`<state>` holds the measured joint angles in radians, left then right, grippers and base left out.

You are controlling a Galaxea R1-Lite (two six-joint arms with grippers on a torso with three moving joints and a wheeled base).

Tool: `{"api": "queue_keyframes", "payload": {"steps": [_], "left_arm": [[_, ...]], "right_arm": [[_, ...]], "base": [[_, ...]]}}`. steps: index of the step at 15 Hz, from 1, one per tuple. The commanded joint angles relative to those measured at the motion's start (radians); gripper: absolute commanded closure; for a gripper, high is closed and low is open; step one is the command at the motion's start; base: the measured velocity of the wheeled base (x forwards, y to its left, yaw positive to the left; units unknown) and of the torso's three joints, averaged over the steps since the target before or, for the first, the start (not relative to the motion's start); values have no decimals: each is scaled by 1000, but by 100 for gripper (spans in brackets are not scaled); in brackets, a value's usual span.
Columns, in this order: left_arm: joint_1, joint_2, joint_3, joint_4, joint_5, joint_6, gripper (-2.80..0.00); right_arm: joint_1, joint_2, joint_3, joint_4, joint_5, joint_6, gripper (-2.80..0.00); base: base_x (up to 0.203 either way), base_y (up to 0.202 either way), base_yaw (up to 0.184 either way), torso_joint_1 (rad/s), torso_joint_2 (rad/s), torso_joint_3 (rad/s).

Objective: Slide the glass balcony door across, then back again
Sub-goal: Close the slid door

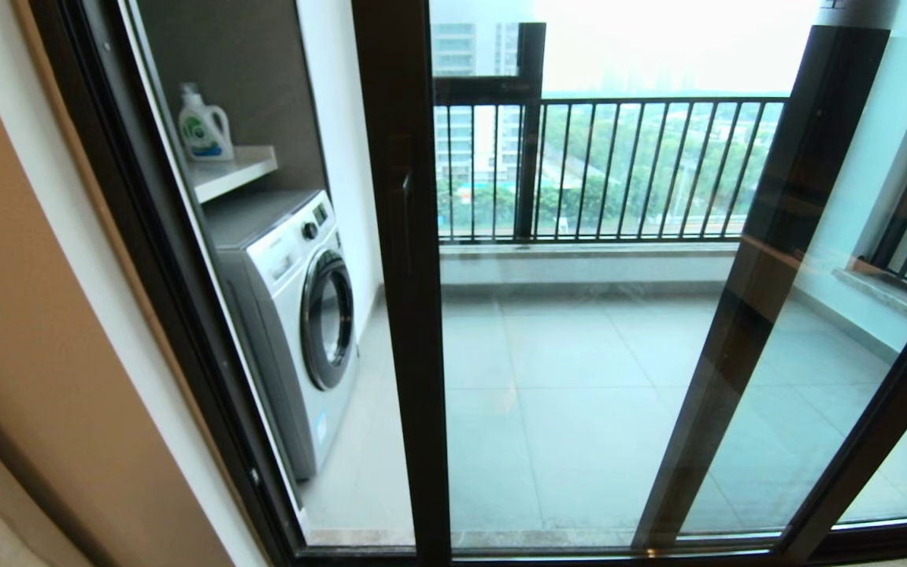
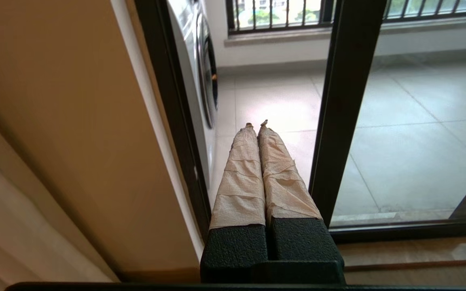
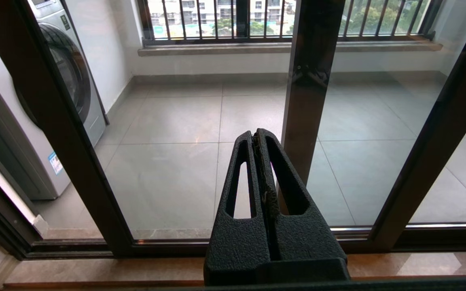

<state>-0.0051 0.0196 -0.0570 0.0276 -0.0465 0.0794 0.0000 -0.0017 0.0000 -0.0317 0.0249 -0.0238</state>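
The glass balcony door [image 1: 579, 409] is a clear pane in a dark frame. Its left stile [image 1: 410, 331] carries a dark vertical bar handle [image 1: 405, 213]. This stile stands away from the wall-side frame [image 1: 186, 315], and the strip between them looks open. Neither gripper shows in the head view. My left gripper [image 2: 256, 124], its fingers wrapped in beige tape, is shut and empty; it points into that strip, just beside the stile [image 2: 346, 101] without touching it. My right gripper [image 3: 255, 133] is shut and empty, short of the pane, between the stile [image 3: 51, 133] and another dark post [image 3: 310, 81].
A white washing machine [image 1: 296, 315] stands on the balcony at the left, under a shelf holding a detergent bottle [image 1: 203, 126]. A black-barred railing [image 1: 619, 165] closes the far side. A second dark-framed panel [image 1: 768, 276] overlaps the door on the right. A beige wall [image 1: 44, 354] is at the left.
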Motion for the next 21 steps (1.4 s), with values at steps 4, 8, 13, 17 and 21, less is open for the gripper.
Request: {"api": "queue_keyframes", "payload": {"steps": [4, 8, 13, 17, 21], "left_arm": [[-3, 440, -333, -31, -119, 17, 0], [-14, 888, -514, -308, -183, -20, 0], [-105, 1369, -900, -435, -236, -198, 0], [-291, 1559, -1079, -449, -156, -260, 0], [-400, 1666, -1188, -450, -92, -263, 0]], "right_arm": [[0, 2, 12, -1, 1, -1, 0], [0, 2, 12, -1, 1, -1, 0], [0, 2, 12, -1, 0, -1, 0], [0, 2, 12, -1, 0, -1, 0], [0, 2, 12, -1, 0, -1, 0]], "base": [[0, 0, 0, 0, 0, 0], [0, 0, 0, 0, 0, 0], [0, 0, 0, 0, 0, 0], [0, 0, 0, 0, 0, 0], [0, 0, 0, 0, 0, 0]]}}
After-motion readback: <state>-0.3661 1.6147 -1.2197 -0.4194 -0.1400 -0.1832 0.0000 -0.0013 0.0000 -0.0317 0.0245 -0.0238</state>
